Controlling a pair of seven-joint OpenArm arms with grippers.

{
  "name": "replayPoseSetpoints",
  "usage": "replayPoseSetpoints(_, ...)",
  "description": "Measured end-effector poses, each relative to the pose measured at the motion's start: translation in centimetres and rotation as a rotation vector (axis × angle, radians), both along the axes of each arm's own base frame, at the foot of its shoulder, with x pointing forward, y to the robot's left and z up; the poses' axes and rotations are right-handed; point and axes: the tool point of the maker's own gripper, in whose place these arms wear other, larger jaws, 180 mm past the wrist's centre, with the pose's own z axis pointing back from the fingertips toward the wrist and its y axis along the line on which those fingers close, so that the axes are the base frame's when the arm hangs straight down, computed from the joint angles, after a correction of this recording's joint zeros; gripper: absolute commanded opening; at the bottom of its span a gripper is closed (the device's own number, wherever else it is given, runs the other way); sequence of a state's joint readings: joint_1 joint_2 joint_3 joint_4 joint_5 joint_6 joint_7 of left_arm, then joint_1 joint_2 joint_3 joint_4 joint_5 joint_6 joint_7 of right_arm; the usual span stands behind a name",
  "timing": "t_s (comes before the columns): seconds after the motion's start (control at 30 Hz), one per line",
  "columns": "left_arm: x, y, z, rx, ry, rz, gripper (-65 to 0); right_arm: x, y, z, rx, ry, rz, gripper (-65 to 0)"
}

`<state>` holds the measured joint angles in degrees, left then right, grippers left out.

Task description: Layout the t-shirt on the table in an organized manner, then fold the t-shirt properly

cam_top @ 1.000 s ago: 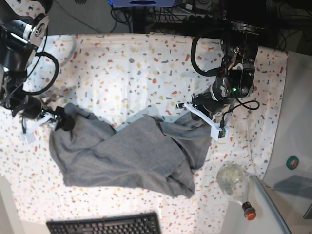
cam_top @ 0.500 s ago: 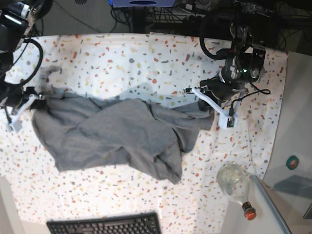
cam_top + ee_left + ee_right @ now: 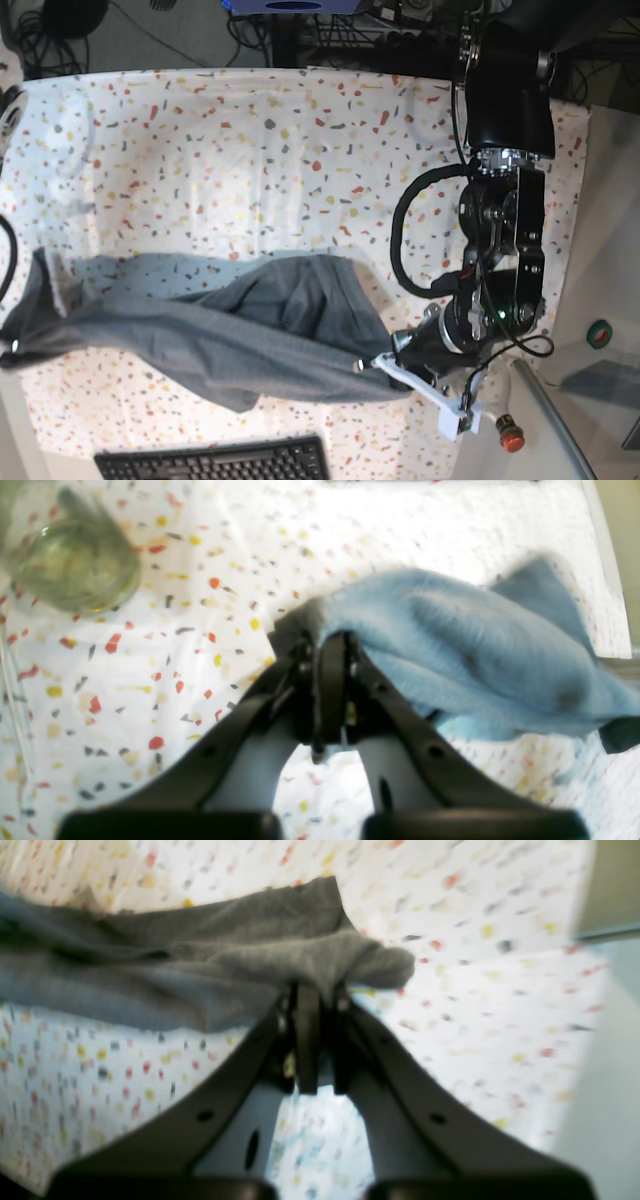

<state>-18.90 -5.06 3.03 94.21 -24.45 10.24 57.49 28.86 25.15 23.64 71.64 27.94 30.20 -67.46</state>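
Note:
The grey t-shirt (image 3: 230,325) is stretched into a long, crumpled band across the near part of the table (image 3: 250,140), casting a pale shadow just behind it. My left gripper (image 3: 385,365) is shut on its right end. The left wrist view shows those jaws (image 3: 332,645) pinched on a fold of the t-shirt (image 3: 475,645), which looks bluish there. My right gripper (image 3: 315,995) is shut on the other end of the t-shirt (image 3: 200,965). In the base view that end reaches the left edge of the frame, where the gripper is almost out of sight.
A black keyboard (image 3: 215,462) lies at the front edge. A clear bottle (image 3: 70,570) with a red cap (image 3: 512,436) lies by the left arm, at the table's right border. A plain grey surface (image 3: 610,230) adjoins the table on the right.
Both arms have swung toward the front edge and farther apart. The t-shirt went with them, pulled from a loose heap into a long stretched band.

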Motion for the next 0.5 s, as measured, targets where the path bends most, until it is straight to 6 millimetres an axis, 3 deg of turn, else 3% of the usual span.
replayPoseSetpoints(0.1,3.2,-0.5,5.5,-0.052,-0.131,0.006,-65.0,1.8,-1.9,5.4,-0.048,-0.082,-0.02,-65.0)
replayPoseSetpoints(0.13,3.9,-0.3,7.3,-0.079,-0.188,0.025,-65.0,1.5,-2.9,6.7,-0.081,-0.083,-0.031,-65.0)
replayPoseSetpoints(0.2,3.6,-0.3,8.6,-0.162,-0.215,0.022,-65.0,0.3,-4.6,8.5,-0.157,-0.068,-0.042,-65.0)
replayPoseSetpoints(0.27,1.9,0.4,6.4,-0.219,-0.16,0.038,-65.0,-1.5,-5.2,9.0,-0.223,-0.055,-0.052,-65.0)
replayPoseSetpoints(0.33,-0.9,1.1,3.1,-0.228,-0.071,0.047,-65.0,-3.8,-4.6,7.3,-0.264,-0.009,-0.034,-65.0)
replayPoseSetpoints(0.4,-3.8,1.8,1.8,-0.198,-0.051,0.043,-65.0,-5.9,-3.0,4.8,-0.272,0.031,0.001,-65.0)
replayPoseSetpoints(0.5,-7.2,3.2,0.0,-0.136,-0.019,0.044,-65.0,-9.3,-2.2,2.6,-0.279,0.063,0.003,-65.0)
